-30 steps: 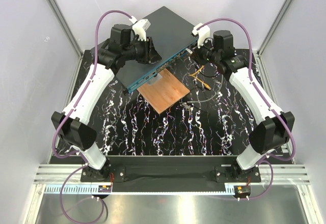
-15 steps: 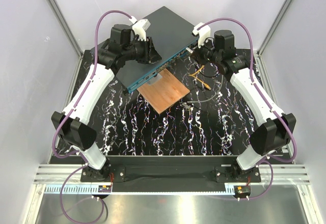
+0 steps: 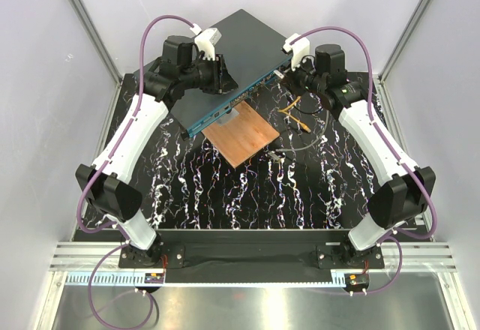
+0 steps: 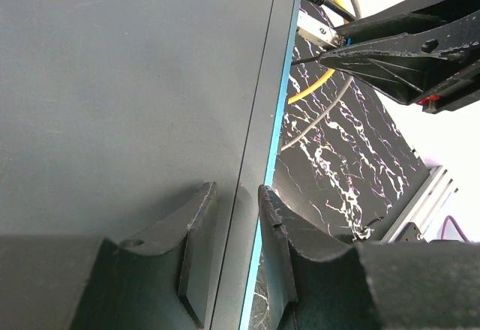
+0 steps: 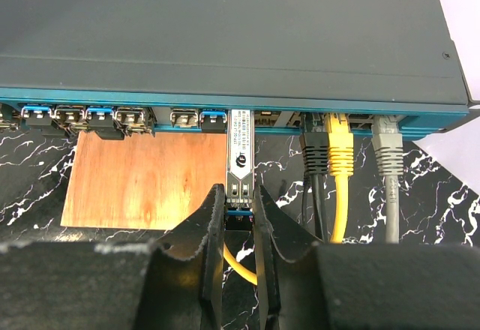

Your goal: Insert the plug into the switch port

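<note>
Here's the box (image 5: 225,30): wide, flat, matte grey-green metal, with a teal front face (image 5: 90,96) lined by small square sockets, some blue-tabbed. Below it a copper-brown plate (image 5: 142,180), flat and grainy, lies on the black, white-veined table (image 3: 247,195). 3 leads sit plugged in at the right: a black cable (image 5: 313,157), a yellow cable (image 5: 340,150) and a grey cable (image 5: 388,150).

The plug (image 5: 240,157) is a slim silver metal bar with a white label strip, and the right gripper (image 5: 238,195) is clamped on its rear end, 1 black finger on each side. Its nose meets the switch port (image 5: 240,114), straight ahead of the jaws and just left of the black cable; how deep it sits, I cannot tell.

The right arm (image 3: 375,142) reaches forward and inward, wrist facing the teal face. The left arm (image 3: 135,135) stretches over the box's top. The left gripper (image 4: 234,189) points at it near the front edge, fingers slightly apart with nothing between them; contact with the metal is unclear.
</note>
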`<state>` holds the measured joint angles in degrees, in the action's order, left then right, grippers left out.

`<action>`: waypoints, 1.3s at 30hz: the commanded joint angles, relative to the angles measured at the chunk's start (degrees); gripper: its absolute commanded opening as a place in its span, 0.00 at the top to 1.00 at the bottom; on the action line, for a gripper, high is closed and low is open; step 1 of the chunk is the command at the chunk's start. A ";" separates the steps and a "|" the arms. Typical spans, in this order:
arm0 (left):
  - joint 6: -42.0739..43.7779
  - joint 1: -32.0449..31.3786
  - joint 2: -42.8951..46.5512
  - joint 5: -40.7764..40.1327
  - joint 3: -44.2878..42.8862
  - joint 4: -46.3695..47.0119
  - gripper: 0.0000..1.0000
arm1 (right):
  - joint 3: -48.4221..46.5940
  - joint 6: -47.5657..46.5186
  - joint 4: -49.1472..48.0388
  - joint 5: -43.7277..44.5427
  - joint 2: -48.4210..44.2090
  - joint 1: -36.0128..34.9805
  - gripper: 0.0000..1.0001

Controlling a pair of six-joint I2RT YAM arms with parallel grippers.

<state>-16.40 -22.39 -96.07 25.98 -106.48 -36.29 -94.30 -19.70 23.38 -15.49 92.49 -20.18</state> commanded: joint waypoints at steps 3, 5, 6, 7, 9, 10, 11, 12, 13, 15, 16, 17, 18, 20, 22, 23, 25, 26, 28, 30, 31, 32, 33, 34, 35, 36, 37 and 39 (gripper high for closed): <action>-0.38 0.33 1.33 1.53 -0.49 2.63 0.67 | -0.71 -0.34 -3.60 0.37 0.50 -0.73 1.00; -0.30 0.33 1.24 1.62 -0.49 2.63 0.67 | -0.10 -0.25 -4.13 0.37 0.68 -0.65 1.00; -0.21 0.24 1.33 1.62 -0.49 2.63 0.67 | 0.17 -0.25 -4.56 0.54 0.68 -0.73 1.00; -0.21 0.33 1.33 1.62 -0.49 2.72 0.67 | 0.78 -0.25 -4.83 0.54 0.59 -0.73 1.00; -0.21 0.24 1.41 1.53 -0.57 2.63 0.67 | 1.22 -0.16 -5.62 0.46 0.50 -0.73 1.00; -0.12 0.24 1.24 1.62 -0.49 2.72 0.67 | 1.14 -0.16 -5.71 0.54 0.50 -0.73 1.00; -0.12 0.33 1.24 1.62 -0.57 2.63 0.67 | 0.79 -0.07 -5.71 0.46 0.59 -0.73 1.00; -0.12 0.42 1.24 1.62 -0.49 2.63 0.67 | 0.70 0.02 -5.88 0.28 0.68 -0.73 1.00; -0.03 0.33 1.24 1.62 -0.49 2.63 0.67 | 0.52 0.02 -5.97 0.02 0.76 -0.73 1.00; -0.03 0.42 1.24 1.62 -0.49 2.63 0.67 | -0.44 0.28 -5.89 -0.51 1.29 -0.73 1.00; 0.06 0.42 1.24 1.62 -0.49 2.63 0.67 | -0.79 0.45 -5.80 -0.51 1.55 -0.73 1.00; 0.06 0.42 1.33 1.71 -0.40 2.63 0.67 | -1.49 0.63 -5.80 -0.60 1.99 -0.73 1.00; -0.03 0.42 1.33 1.62 -0.40 2.63 0.67 | -1.76 1.15 -5.97 -0.51 2.08 -0.82 1.00; -0.03 0.42 1.59 1.53 0.12 2.72 0.67 | -2.20 1.51 -6.41 -0.51 2.08 -0.73 1.00; -0.03 0.42 1.85 1.53 0.57 2.81 0.67 | -2.73 2.12 -6.94 -0.34 1.91 -0.73 1.00; -0.12 0.42 1.94 1.53 1.00 3.07 0.67 | -3.43 2.65 -7.20 -0.07 1.82 -0.73 1.00; -0.12 0.42 1.94 1.62 1.10 3.07 0.67 | -3.78 2.74 -7.29 0.02 1.38 -0.73 1.00; -0.12 0.42 1.94 1.62 1.10 3.16 0.67 | -4.13 2.83 -7.38 -0.07 1.21 -0.65 1.00; -0.29 0.42 1.77 1.71 0.92 3.16 0.67 | -4.40 3.09 -7.29 -0.16 0.85 -0.73 1.00; -0.56 0.42 1.68 1.80 0.83 3.42 0.67 | -4.49 3.18 -7.38 -0.25 0.33 -0.65 1.00; -0.65 0.51 1.59 1.97 0.74 3.42 0.67 | -4.49 3.09 -7.47 -0.25 -0.02 -0.73 1.00; -0.65 0.51 1.59 2.06 0.83 3.60 0.67 | -4.40 3.01 -7.38 -0.25 -0.20 -0.73 1.00; -0.65 0.42 1.50 1.97 0.83 3.51 0.67 | -4.14 2.83 -7.73 -0.25 -0.20 -0.73 1.00; -0.65 0.42 1.59 2.06 0.83 3.60 0.67 | -3.79 2.66 -8.08 -0.25 -0.38 -0.73 1.00; -0.65 0.42 1.59 2.06 0.83 3.69 0.67 | -3.09 2.48 -8.43 -0.25 -0.81 -0.73 1.00; -0.65 0.42 1.59 1.97 0.83 3.69 0.67 | -2.99 2.30 -8.17 -0.51 -0.73 -0.73 1.00; -0.65 0.42 1.68 2.06 0.83 3.69 0.67 | -2.91 2.39 -8.08 -0.51 -0.56 -0.73 1.00; -0.39 0.42 1.68 1.97 0.74 3.69 0.67 | -1.94 2.04 -8.78 -1.47 -0.47 -0.73 1.00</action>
<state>-16.56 -22.28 -96.07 26.68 -105.75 -34.89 -95.44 -17.54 21.63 -15.73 93.73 -20.29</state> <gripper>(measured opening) 0.332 0.232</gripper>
